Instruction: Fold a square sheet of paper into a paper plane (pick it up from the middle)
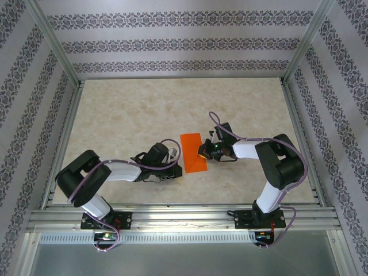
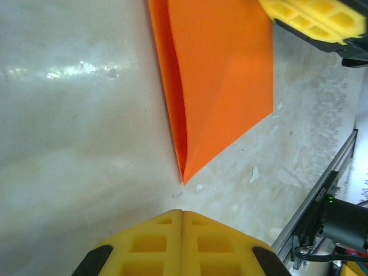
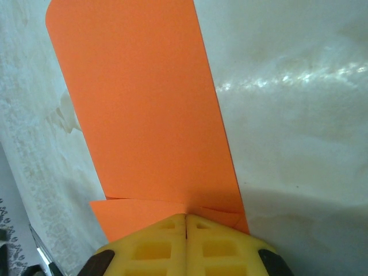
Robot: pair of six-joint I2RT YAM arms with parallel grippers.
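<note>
From the top external view, one orange paper sheet (image 1: 191, 150) lies flat on the tabletop (image 1: 126, 115), about midway between the left and right edges and closer to the near edge than the far one. It is folded into a narrow strip. Its long axis runs from the far edge toward the near edge, with the near end leaning a little to the right. Two end effectors flank it. The left end effector (image 1: 177, 168) sits just beside the sheet's near-left corner. The right end effector (image 1: 204, 150) sits at the sheet's right edge, overlapping it.

In the left wrist view, the left end effector (image 2: 182, 230) has its two yellow fingers pressed together and nothing between them. The sheet (image 2: 224, 86) narrows to a sharp corner that points straight at those fingertips and stops just short of them on the bare tabletop (image 2: 75, 144). A raised fold runs along the sheet's left side. A yellow finger of the right end effector (image 2: 313, 17) is at the sheet's right edge.

In the right wrist view, the right end effector (image 3: 186, 236) also has its fingers pressed together. They sit over the end of the sheet (image 3: 144, 103) where small folded flaps meet. I cannot tell whether they bear down on the paper. The strip stretches away from the fingertips across the tabletop (image 3: 299, 115).
</note>
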